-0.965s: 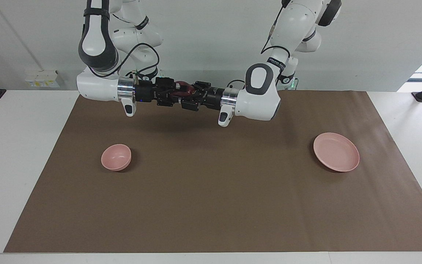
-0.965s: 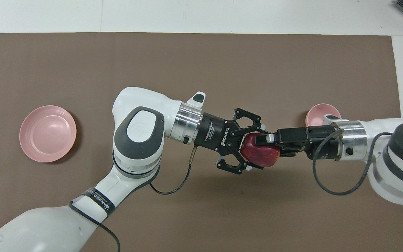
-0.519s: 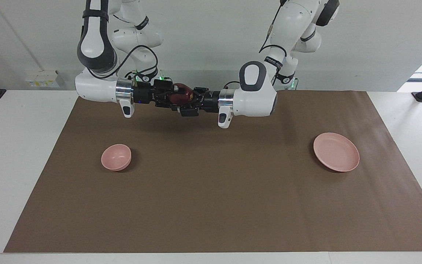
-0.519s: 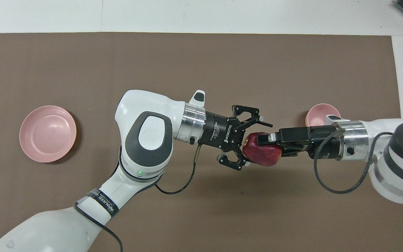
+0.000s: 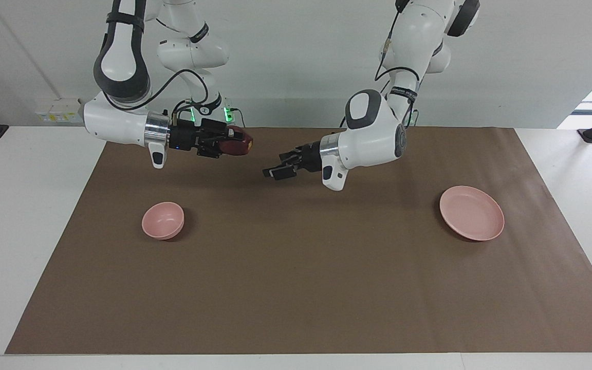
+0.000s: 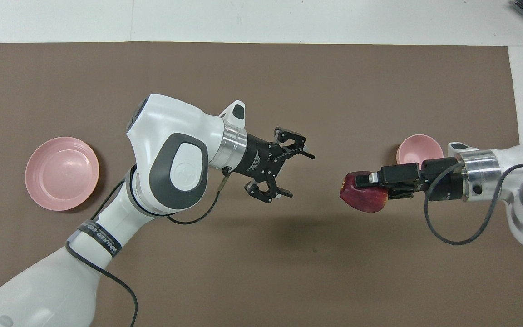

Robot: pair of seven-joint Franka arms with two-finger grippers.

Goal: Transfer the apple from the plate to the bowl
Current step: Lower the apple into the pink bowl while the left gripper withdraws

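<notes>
The dark red apple (image 5: 241,147) is held in the air by my right gripper (image 5: 230,144), which is shut on it over the mat, toward the right arm's end. In the overhead view the apple (image 6: 364,202) hangs beside the small deep pink bowl (image 6: 418,147), with the right gripper (image 6: 362,182) on top of it. The bowl (image 5: 163,220) stands empty on the mat. My left gripper (image 5: 274,168) is open and empty over the middle of the mat, apart from the apple; it also shows in the overhead view (image 6: 299,176). The flat pink plate (image 5: 472,213) lies empty at the left arm's end and shows in the overhead view (image 6: 61,173).
A brown mat (image 5: 296,288) covers most of the white table (image 5: 23,216). Only the bowl and the plate stand on it.
The left gripper has let go of the apple and drawn back toward its own end. The right gripper has carried the apple away toward the bowl's end.
</notes>
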